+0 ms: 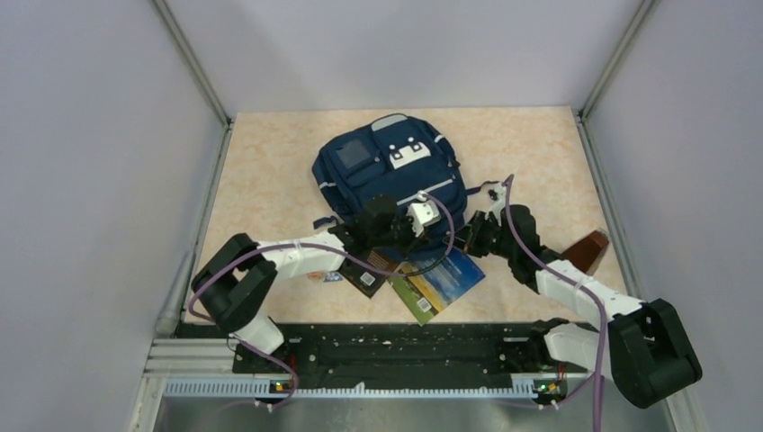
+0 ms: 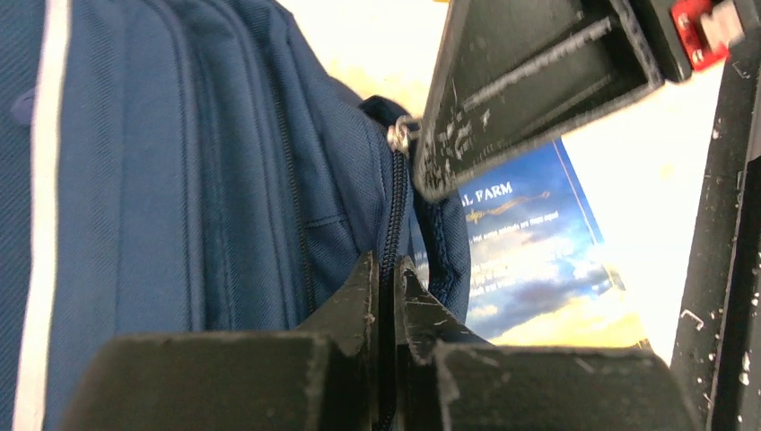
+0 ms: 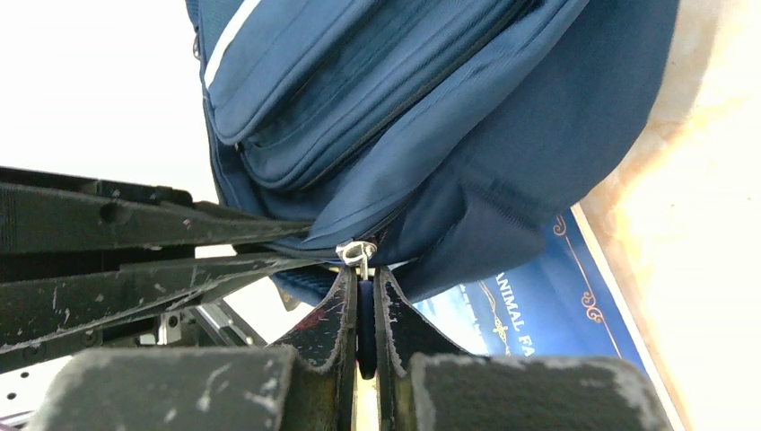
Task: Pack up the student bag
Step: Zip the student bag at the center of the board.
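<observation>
Tabletop (image 1: 270, 180) | student bag (image 1: 378, 166) | left end effector (image 2: 388, 269) clamps its seam (image 2: 392, 211) | right end effector (image 3: 362, 278) clamps zipper pull (image 3: 364, 310)

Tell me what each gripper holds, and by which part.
The left gripper pinches the bag at the fabric beside its zipper; the right gripper pinches the zipper pull.
</observation>
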`<state>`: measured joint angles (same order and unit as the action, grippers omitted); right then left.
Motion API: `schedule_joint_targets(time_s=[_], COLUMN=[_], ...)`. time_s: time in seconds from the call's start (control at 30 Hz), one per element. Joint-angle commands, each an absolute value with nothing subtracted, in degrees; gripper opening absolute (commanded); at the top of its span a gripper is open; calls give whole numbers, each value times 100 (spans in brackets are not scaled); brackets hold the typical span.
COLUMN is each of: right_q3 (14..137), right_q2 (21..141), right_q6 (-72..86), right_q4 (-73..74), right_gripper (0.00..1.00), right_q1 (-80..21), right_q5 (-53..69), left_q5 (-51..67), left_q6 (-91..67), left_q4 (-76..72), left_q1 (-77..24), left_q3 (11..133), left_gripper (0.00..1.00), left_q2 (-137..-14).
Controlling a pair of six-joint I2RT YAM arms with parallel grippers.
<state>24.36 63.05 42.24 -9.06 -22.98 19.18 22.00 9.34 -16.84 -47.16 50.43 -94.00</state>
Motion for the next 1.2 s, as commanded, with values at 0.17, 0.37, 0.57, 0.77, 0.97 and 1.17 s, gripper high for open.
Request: schedule_joint_targets(time_s=[0.17, 0.37, 0.57, 0.77, 0.97, 1.17], right_q3=[2485, 2721, 2902, 3330, 4088, 4736], right_q2=[6671, 7219, 7882, 8633, 9521, 10118], right_q6=[4407, 4248, 4078, 4027, 4005, 3830], right_q4=[-1459, -1578, -1929, -2535, -2851, -2826], right_gripper=[0, 0, 0, 0, 0, 0], right_q1=[-1492, -1403, -1266, -1259, -1248, -1175], right_q5=[1924, 1897, 1782, 1584, 1343, 1104], left_q5=[341, -782, -1659, -2108, -2357, -2560], left_q6=[831, 571, 80, -265, -552, -792], left_q4=[-538, 72, 628, 957, 1189, 1420], left_q1=[-4644, -4622, -4450, -4303, -4099, -3902], left_q3=[4004, 3644, 3520, 3436, 3330, 3301], left_gripper=[0, 0, 0, 0, 0, 0], left_q2=[-7552, -6674, -5917, -5371, -4811, -4562])
